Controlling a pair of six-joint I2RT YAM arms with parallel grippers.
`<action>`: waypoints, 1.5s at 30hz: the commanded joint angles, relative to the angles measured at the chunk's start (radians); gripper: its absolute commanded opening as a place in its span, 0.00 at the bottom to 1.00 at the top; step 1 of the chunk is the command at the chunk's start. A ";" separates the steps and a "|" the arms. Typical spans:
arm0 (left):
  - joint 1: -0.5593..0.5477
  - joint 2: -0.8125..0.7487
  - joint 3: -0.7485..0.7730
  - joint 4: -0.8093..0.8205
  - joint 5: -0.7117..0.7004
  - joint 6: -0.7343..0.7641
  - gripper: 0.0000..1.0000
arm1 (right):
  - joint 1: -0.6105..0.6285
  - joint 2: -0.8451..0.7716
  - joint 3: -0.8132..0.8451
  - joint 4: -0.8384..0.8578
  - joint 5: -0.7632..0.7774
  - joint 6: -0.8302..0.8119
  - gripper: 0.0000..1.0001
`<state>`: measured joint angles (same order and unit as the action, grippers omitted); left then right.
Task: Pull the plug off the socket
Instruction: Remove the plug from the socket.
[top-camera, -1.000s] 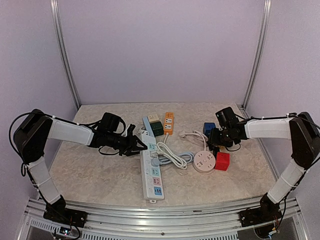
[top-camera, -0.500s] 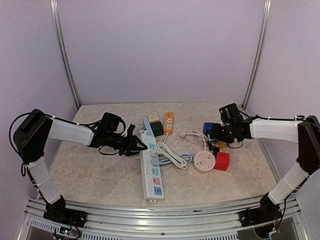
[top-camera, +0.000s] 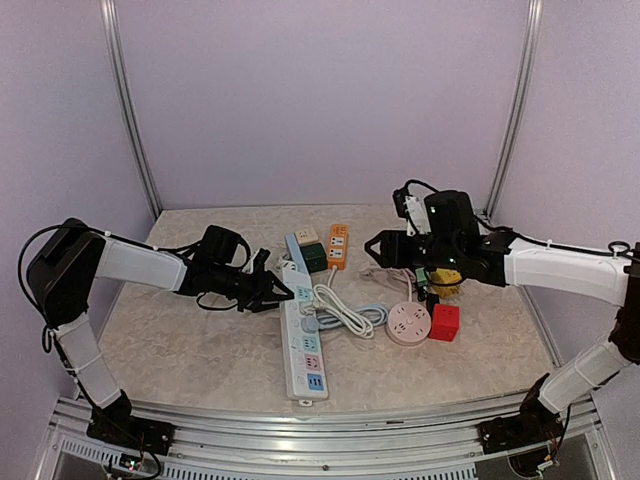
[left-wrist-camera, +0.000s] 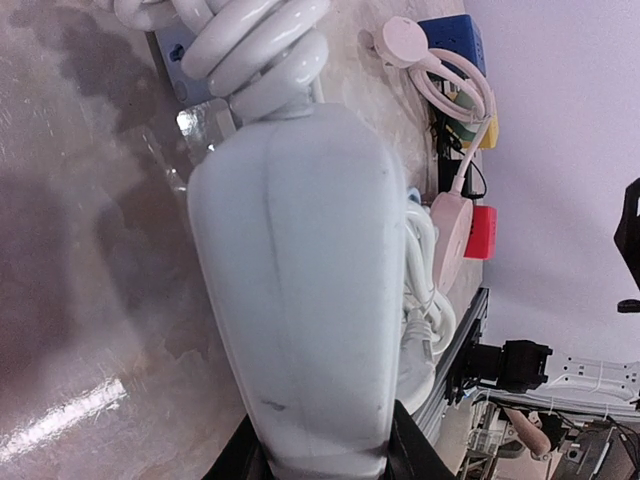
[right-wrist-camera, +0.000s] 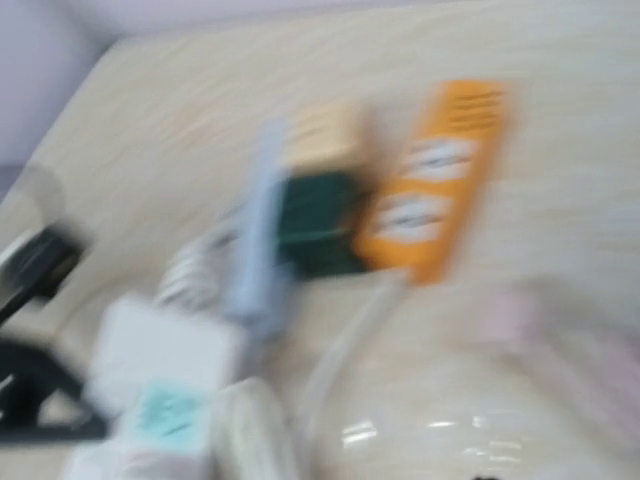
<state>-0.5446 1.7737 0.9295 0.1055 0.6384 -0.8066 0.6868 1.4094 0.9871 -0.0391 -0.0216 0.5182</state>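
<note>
The left end effector (top-camera: 272, 291) pinches the white power strip near its far end. Nothing pins the strip, so a pull may drag it or slip off. The right end effector (top-camera: 375, 246) is partly spread.

The overhead view is lit softly and evenly, a bright glare streak is thrown on the tabletop (left-wrist-camera: 70, 330) in the left wrist view, and the right wrist view is smeared by motion blur.
</note>
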 joint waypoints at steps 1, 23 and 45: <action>0.006 -0.023 0.007 0.051 0.027 0.068 0.02 | 0.101 0.122 0.092 -0.005 -0.123 -0.169 0.61; 0.032 -0.018 0.145 -0.073 0.200 0.175 0.00 | 0.211 0.409 0.314 -0.199 -0.192 -0.603 0.48; 0.031 0.003 0.162 -0.093 0.233 0.180 0.00 | 0.246 0.531 0.413 -0.253 -0.120 -0.685 0.36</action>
<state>-0.5106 1.7813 1.0409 -0.0387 0.7609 -0.6373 0.9245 1.9110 1.3758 -0.2661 -0.1726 -0.1432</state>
